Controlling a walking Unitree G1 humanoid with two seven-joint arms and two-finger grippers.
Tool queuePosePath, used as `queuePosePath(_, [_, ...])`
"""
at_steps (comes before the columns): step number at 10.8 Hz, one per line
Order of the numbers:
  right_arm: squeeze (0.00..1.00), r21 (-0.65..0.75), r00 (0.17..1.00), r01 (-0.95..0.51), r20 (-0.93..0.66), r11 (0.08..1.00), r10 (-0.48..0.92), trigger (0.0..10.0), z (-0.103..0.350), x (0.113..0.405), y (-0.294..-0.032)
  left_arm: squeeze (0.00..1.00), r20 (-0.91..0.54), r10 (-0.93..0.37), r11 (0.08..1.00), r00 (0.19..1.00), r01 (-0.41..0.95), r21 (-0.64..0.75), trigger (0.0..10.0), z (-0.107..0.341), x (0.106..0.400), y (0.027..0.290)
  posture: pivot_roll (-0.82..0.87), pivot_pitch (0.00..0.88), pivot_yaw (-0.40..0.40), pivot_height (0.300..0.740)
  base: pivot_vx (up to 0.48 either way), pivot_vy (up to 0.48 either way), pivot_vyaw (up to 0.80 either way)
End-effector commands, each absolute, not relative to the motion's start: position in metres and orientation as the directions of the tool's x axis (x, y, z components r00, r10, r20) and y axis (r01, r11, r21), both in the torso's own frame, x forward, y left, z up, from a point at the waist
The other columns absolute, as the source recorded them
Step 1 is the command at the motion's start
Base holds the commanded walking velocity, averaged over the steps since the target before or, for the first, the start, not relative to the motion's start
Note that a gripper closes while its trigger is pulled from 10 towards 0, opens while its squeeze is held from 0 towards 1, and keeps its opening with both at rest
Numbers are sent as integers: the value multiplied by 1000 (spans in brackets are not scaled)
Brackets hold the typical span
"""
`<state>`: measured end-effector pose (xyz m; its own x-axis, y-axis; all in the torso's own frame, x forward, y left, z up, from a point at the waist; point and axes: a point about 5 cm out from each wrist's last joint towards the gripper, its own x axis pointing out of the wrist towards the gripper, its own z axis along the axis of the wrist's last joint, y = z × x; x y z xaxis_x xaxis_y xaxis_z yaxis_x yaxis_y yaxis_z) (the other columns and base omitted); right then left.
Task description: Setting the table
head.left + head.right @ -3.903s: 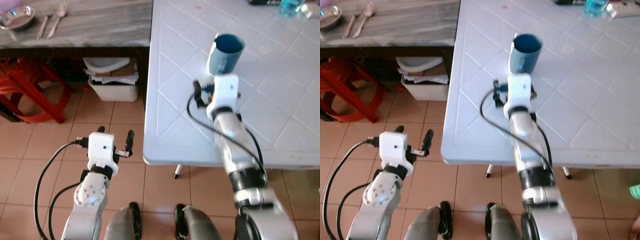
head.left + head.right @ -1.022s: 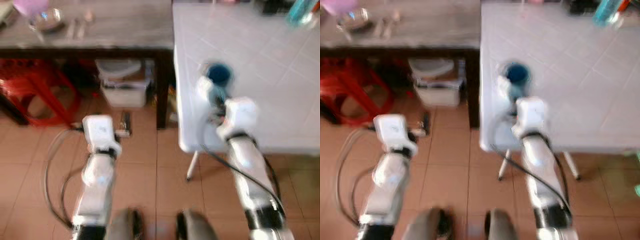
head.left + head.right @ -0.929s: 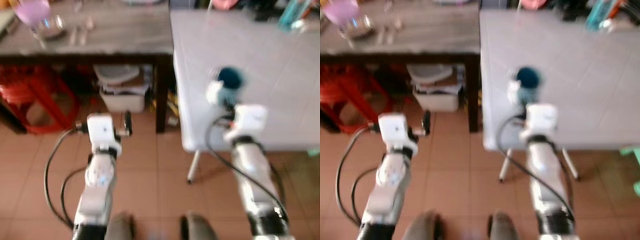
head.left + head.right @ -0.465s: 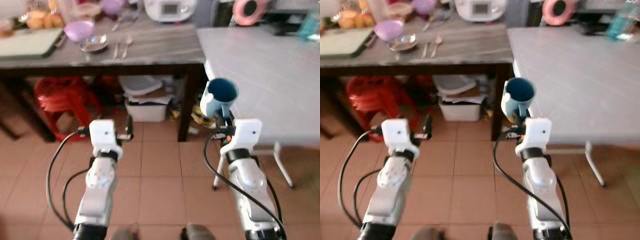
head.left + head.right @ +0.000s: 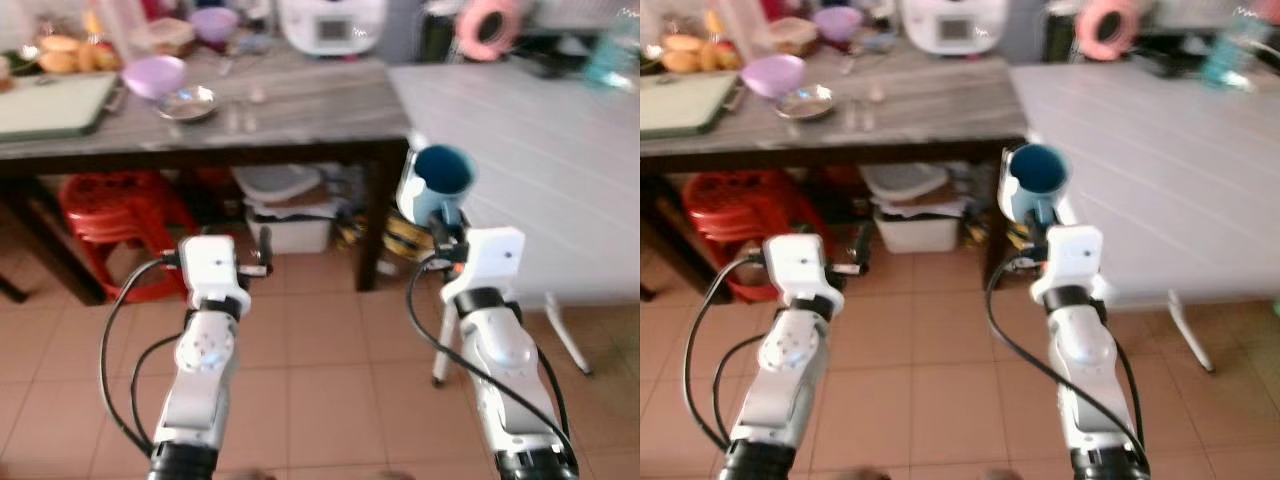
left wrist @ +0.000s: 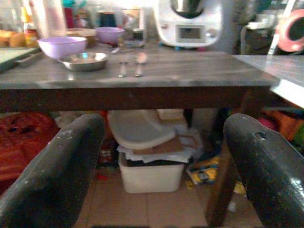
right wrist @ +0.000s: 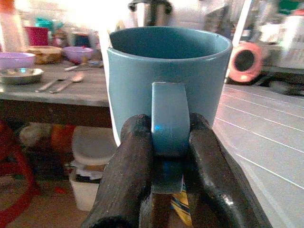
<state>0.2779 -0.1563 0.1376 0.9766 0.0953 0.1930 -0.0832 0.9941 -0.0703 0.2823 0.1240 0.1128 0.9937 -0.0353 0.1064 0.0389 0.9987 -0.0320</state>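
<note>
One blue mug (image 7: 168, 88) rides upright off the table's (image 5: 560, 160) corner — right gripper (image 7: 164, 156) pinches its handle. Likely rigid, breakable ceramic — handle's the spot. Left gripper (image 6: 164, 161) is spread wide, empty.

Blue mug (image 7: 168, 64) looks smooth, glazed ceramic; grey bench (image 5: 300, 100) shows matt wood grain; metal bowl (image 6: 85, 61) shines; white table (image 5: 1160, 160) is ridged plastic; floor (image 5: 320, 370) is matt terracotta tile.
</note>
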Motion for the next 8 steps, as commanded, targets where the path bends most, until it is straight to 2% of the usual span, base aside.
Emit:
queuePosePath(1, [0,-82,962,-121,236,989,137,10000,149,282,-144,0,97,-11,1000,995,12,-16,10000,110,281,134,-70,60,12,740,480,0,800])
queuePosePath(4, [0,-85,964,-104,237,991,122,10000,150,284,-150,0,98,-18,1000,995,20,-20,10000,111,284,132,-82,65,15,740,480,0,788])
queuePosePath(6, [0,-53,968,-53,244,997,65,10000,151,285,-155,0,107,-25,1000,994,26,-12,10000,112,285,130,-83,65,15,740,480,0,0])
queuePosePath(8, [0,-71,958,-62,275,996,79,10000,160,290,-152,0,102,-37,999,994,38,-12,10000,110,282,127,-80,63,12,740,480,0,0])
